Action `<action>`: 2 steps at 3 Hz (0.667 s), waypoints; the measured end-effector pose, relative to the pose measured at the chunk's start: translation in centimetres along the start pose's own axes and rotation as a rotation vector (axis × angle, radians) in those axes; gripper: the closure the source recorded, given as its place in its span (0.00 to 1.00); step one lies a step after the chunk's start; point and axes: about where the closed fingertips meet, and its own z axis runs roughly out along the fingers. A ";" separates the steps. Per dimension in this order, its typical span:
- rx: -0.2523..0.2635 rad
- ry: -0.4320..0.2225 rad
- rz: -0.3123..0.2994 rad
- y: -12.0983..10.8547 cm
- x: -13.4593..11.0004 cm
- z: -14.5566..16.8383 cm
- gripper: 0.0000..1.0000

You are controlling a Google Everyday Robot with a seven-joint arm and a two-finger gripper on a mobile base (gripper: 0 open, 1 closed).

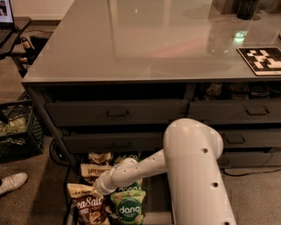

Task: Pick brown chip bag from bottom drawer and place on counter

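The bottom drawer [154,200] is pulled open at the foot of the cabinet's left column. The brown chip bag [89,208], with its cream top band and white "Sea Salt" lettering, stands at the drawer's front left. My white arm reaches down from the lower right. My gripper [96,192] sits at the arm's end, right at the brown bag's top edge and just left of a green "dang" bag [128,210]. The fingers themselves are hidden among the bags. The glossy grey counter [145,39] spans the top of the cabinet.
More snack bags [94,169] lie at the drawer's back. Shut drawers with bar pulls [117,113] are above. A black-and-white tag board [262,59] and a dark container [246,9] sit on the counter's right. A black crate [15,129] and a white shoe [12,182] are on the floor at left.
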 end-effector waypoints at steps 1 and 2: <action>-0.013 -0.062 0.058 2.1 -2.2 -2.7 1.00; -0.008 -0.100 0.072 3.8 -4.2 -5.9 1.00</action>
